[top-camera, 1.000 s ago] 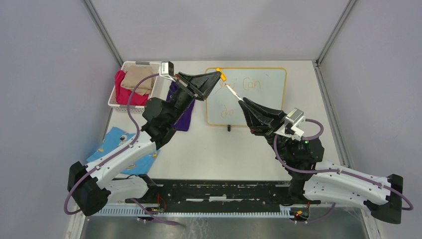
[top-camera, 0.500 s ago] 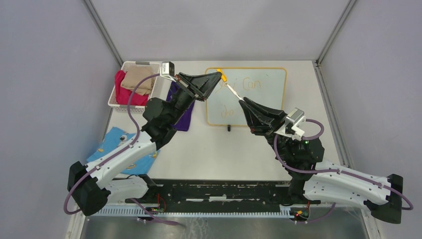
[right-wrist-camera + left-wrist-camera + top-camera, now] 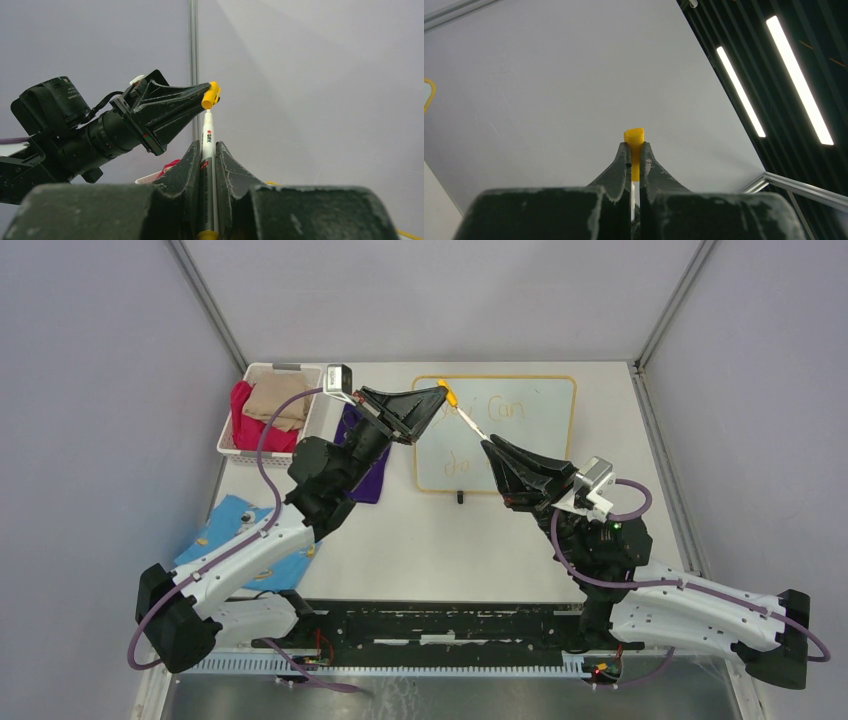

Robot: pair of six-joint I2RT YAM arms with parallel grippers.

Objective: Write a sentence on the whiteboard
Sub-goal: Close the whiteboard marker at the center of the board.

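Overhead view of a white table (image 3: 420, 540) with two black-and-white robot arms reaching away from its near edge. Lying flat at the far side, right of centre, is the whiteboard (image 3: 540, 445), white with a thin yellow-orange frame. On it is the sentence (image 3: 505, 410) in thin orange handwriting: "Can" reads on the upper line and "do" on the lower line; the other words are covered by the arms or too faint to read.

Above the whiteboard's far left corner, the left gripper (image 3: 440, 392) is clamped on a small yellow cap (image 3: 447, 395), which sticks out past its fingertips. The right gripper (image 3: 487, 445) is above the left half of the whiteboard, closed around a marker (image 3: 468, 423) with a white barrel. The marker points up and away towards the cap, its tip just short of the cap's open end; whether the two touch cannot be told.

At the far left stands a white basket (image 3: 250, 368) holding pink and tan cloths. A purple cloth (image 3: 375, 480) lies just left of the whiteboard, partly under the left arm. A blue patterned cloth (image 3: 225, 520) lies near the left edge.
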